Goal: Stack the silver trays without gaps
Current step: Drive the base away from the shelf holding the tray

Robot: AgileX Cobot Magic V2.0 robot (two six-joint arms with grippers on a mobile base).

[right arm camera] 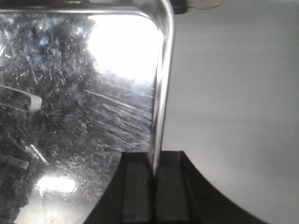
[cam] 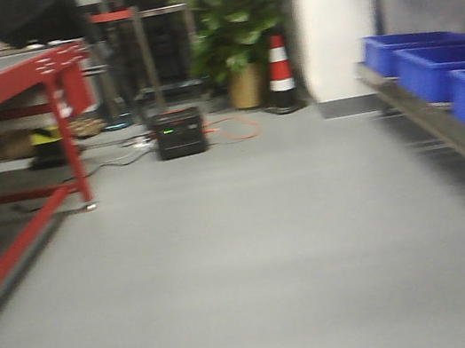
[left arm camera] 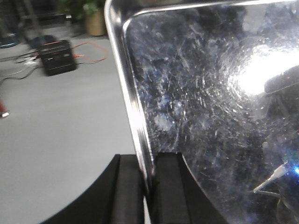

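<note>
silver tray [left arm camera: 210,116] — finely scratched, bright glare, rounded corners

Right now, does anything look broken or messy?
Nothing looks broken. The silver tray, pinched at its rims by the left gripper and right gripper, is covered in fine scratches. An orange cable lies loose on the floor beside the black box.

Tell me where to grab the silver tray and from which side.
Pinch the silver tray by its thin out-turned rim, one claw from each opposite side, edge-on. The rim is flat and narrow, slipping between the jaws, as the left claw and right claw hold it now.
</note>
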